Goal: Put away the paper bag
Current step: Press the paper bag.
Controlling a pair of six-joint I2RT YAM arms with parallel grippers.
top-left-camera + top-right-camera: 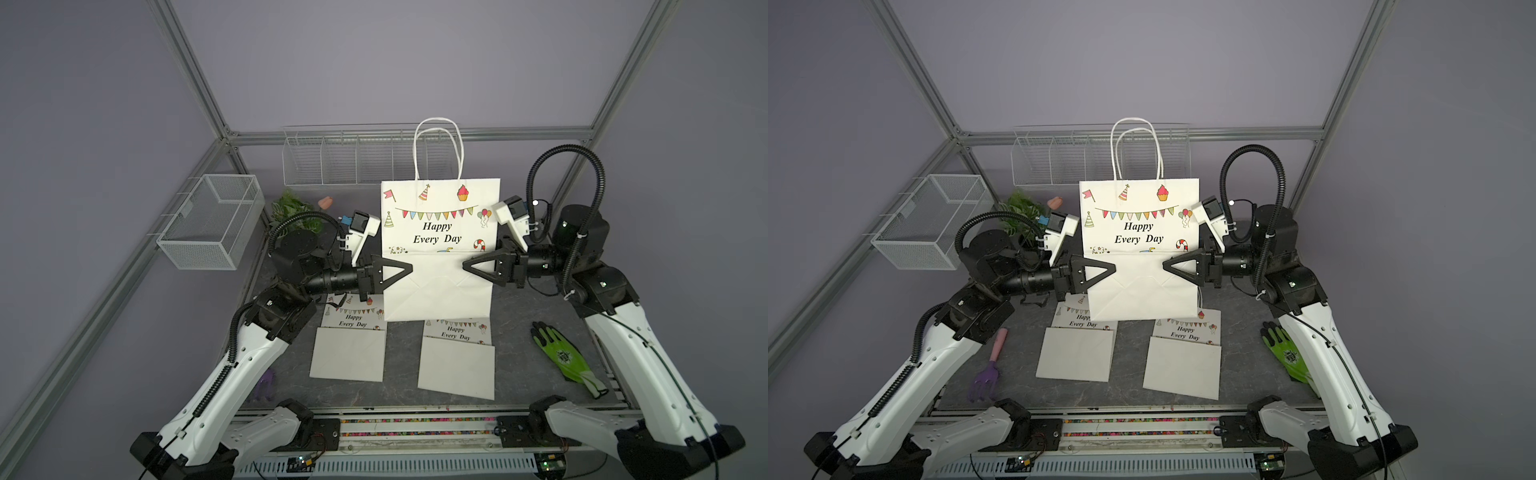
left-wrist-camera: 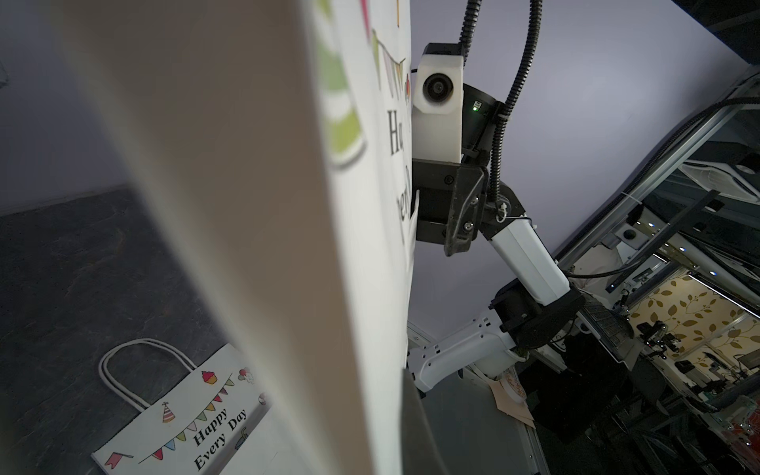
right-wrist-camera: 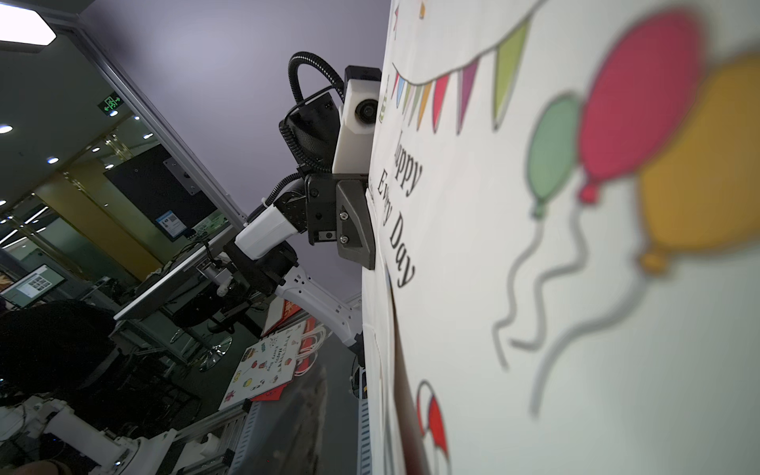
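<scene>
The white paper bag (image 1: 440, 232) (image 1: 1138, 232), printed "Happy Every Day", hangs upright over the middle of the table, its twin handles up and its bottom folded flat against its front. My left gripper (image 1: 409, 268) (image 1: 1113, 268) is shut on the bag's left edge, just below the print. From the other side my right gripper (image 1: 465, 266) (image 1: 1165, 266) reaches over the right edge at the same height. In the left wrist view the right gripper (image 2: 419, 205) has its jaws a little apart, with the bag's edge between them. The bag (image 3: 534, 246) fills most of the right wrist view.
Two folded bags (image 1: 349, 349) (image 1: 457, 361) of the same print lie flat on the dark table (image 1: 519, 307) below the held one. A wire basket (image 1: 212, 220) hangs at the left and a divided wire rack (image 1: 357, 158) at the back. A green glove (image 1: 565, 357), a purple rake (image 1: 986, 374) and a plant (image 1: 293, 210) lie around.
</scene>
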